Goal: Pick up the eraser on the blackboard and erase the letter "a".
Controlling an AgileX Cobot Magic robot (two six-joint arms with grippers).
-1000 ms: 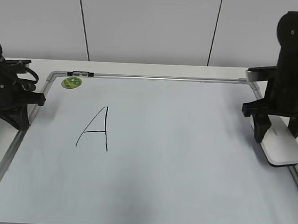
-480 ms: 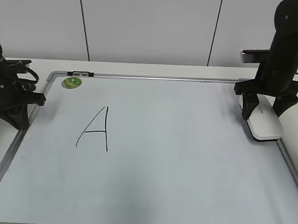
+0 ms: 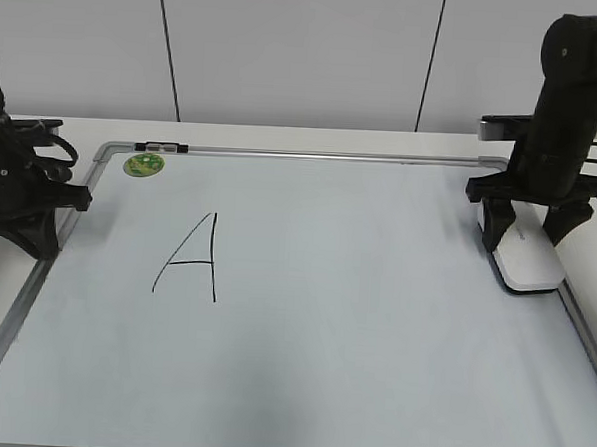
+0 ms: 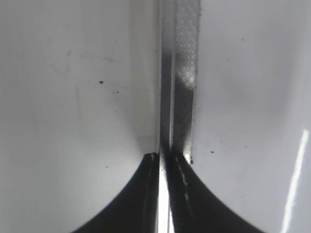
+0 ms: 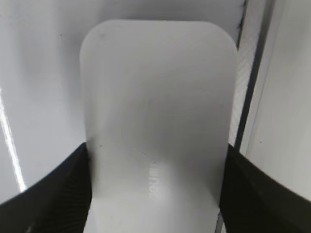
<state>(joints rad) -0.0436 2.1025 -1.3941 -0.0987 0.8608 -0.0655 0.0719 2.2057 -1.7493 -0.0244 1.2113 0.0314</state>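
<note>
While the near half of the blackboard (image 3: 300,384) lies bare, the only marker stroke in sight is a capital "A" (image 3: 190,256) left of centre; no letter "a" shows on it, so either the wiping is done or the letter sits somewhere the views miss, and I cannot tell which. At the board's right edge the right gripper (image 3: 525,233) stands over the eraser (image 3: 526,259), its 2 fingers (image 5: 53,194) pressed to the block's long sides in the wrist view, so it appears clamped on it. Whether the eraser rests flat on the board or is lifted a little is hard to judge. At the left edge the left gripper (image 3: 34,215) sits idle, its jaws nearly together over the frame (image 4: 172,73) with only a bright sliver between them. Farther back a round green magnet (image 3: 143,163) lies near the top left corner. Tiny lettering on the eraser is too blurred to read.
</note>
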